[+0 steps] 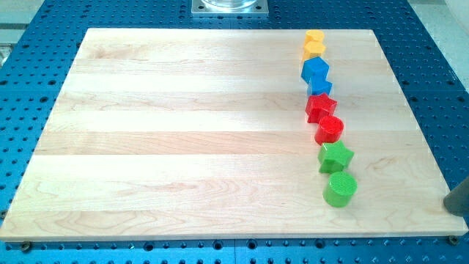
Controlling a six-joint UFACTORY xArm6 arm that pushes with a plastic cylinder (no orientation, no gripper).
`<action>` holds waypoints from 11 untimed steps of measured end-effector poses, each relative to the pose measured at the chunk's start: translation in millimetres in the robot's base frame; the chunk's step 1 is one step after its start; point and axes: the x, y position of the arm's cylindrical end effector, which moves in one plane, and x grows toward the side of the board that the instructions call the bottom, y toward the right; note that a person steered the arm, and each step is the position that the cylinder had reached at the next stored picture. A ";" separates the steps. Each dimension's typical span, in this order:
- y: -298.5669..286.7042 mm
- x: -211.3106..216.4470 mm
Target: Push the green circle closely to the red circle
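nearest the view's bottom sits the green circle (341, 188), apart from the red circle (330, 130), with a green star (335, 156) between them. my tip isn't clearly shown; a dark shape (458, 196) waits at the right edge, touching nothing. approach not begun; next push must skirt the star.

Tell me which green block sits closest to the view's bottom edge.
The green circle. The green star lies just above it, between it and the red circle.

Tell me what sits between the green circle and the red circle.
The green star stands directly between them: the green circle lies below it, the red circle above it. My tip is off to the view's right of the green circle, nothing between.
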 end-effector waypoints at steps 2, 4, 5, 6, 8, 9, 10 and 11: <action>-17.1 0.1; -71.5 5.4; -124.7 -3.7; -140.0 -0.6; -152.0 22.4; -153.9 -9.4; -153.9 -31.6; -167.8 12.0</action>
